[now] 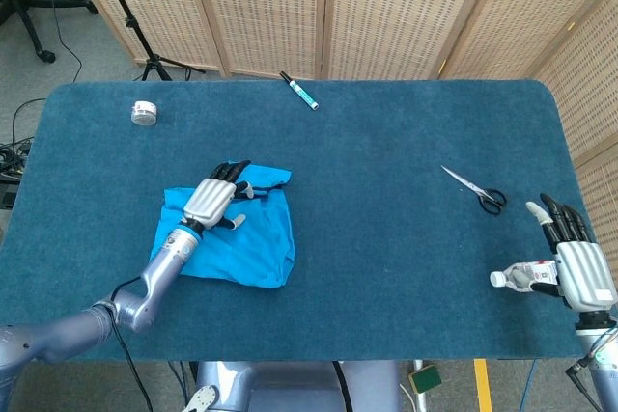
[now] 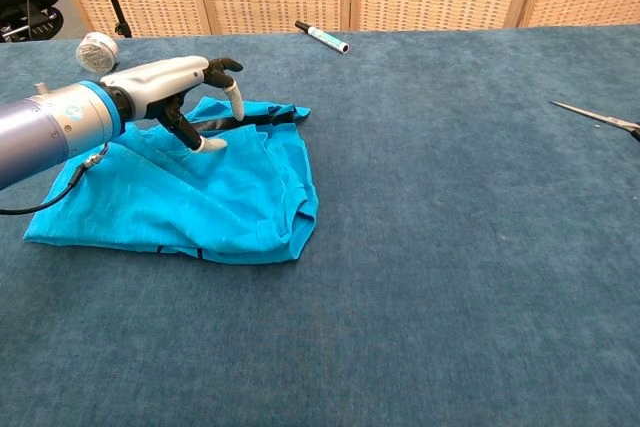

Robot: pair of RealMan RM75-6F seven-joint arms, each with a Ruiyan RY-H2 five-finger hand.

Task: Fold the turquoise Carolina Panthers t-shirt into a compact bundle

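T-shirt [image 2: 200,197] rumpled, left hand [image 2: 175,92] fingertips just above it, right hand [image 1: 570,267] empty, spread (head view only)

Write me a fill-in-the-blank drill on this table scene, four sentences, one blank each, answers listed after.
1. The left hand reaches down toward the crumpled ____ t-shirt.
2. Near the table's right side, between the shirt and the right hand, lies a pair of ____.
3. The marker lies at the table's ____ edge, by the wicker screens.
4. The roll of tape sits on the ____ tabletop.

Missing words: turquoise; scissors; far; blue
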